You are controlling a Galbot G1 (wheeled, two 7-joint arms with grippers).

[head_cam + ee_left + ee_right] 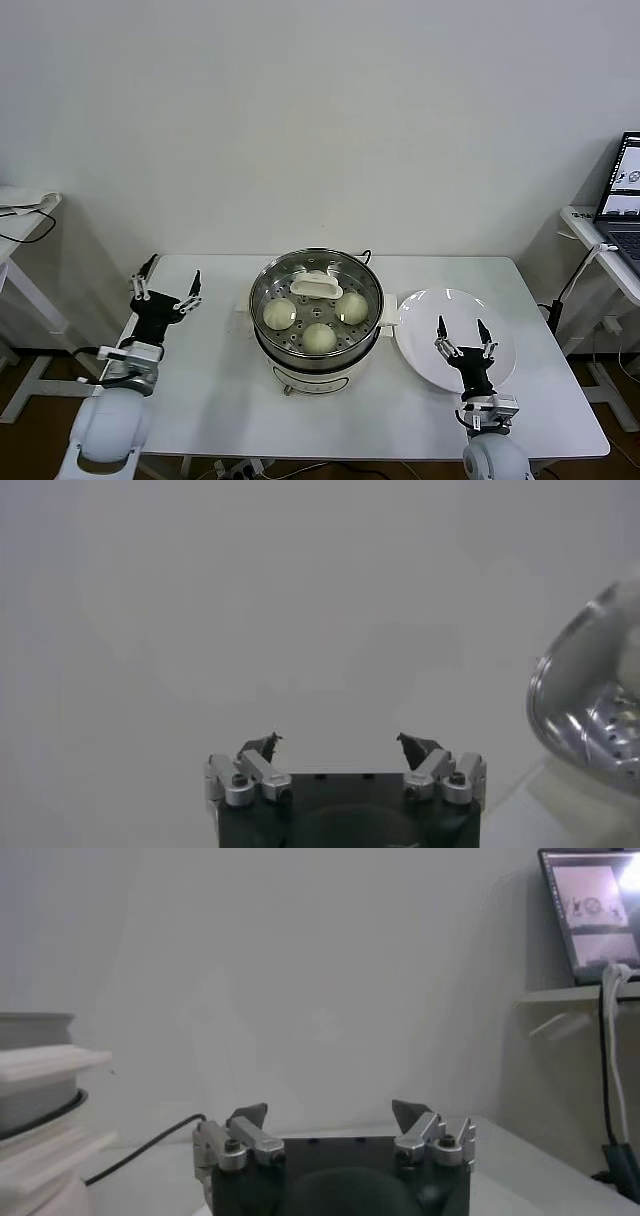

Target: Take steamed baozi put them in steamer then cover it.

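Three pale baozi (318,337) sit in the shiny steamer (266,283) under its glass lid, flanked by wide-open, empty left tool (167,286) and right tool (462,334).

A white table (200,400) stands against a pale wall. At its centre sits the steamer (316,310), a steel pot on a cream-white base. A flat white plate (420,345) lies just beside it at three o'clock. A dark cable (366,256) trails off toward twelve o'clock.
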